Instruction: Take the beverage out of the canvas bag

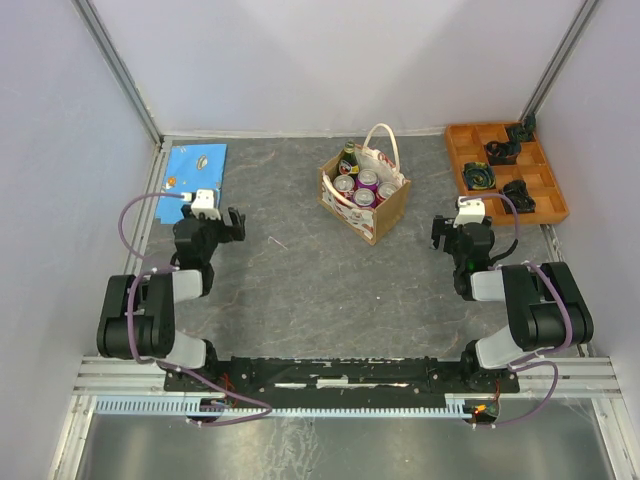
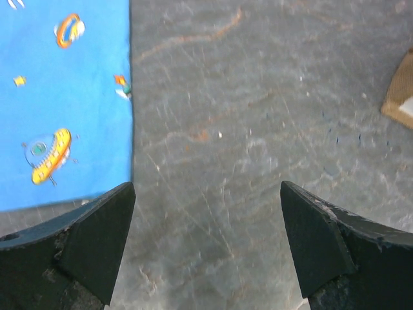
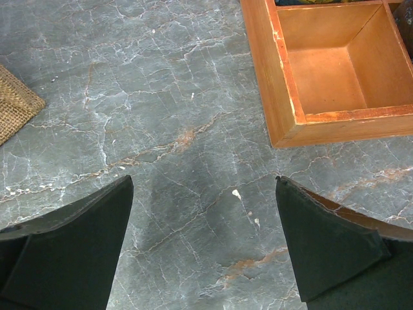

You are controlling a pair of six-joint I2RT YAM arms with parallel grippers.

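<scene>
Inside bag, four cans; one bottle

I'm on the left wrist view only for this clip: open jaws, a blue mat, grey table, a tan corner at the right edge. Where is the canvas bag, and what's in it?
Observer: The canvas bag stands at the far middle of the table. The top view shows several cans and one dark bottle upright inside.
Operator: And the right arm?
Observer: The right arm is on the table's right side. Its jaws are open above the table and empty, beside the near-left corner of an orange tray.
Operator: Anything in that tray?
Observer: Dark items sit in several compartments. The compartment nearest the right wrist camera is empty.
</scene>
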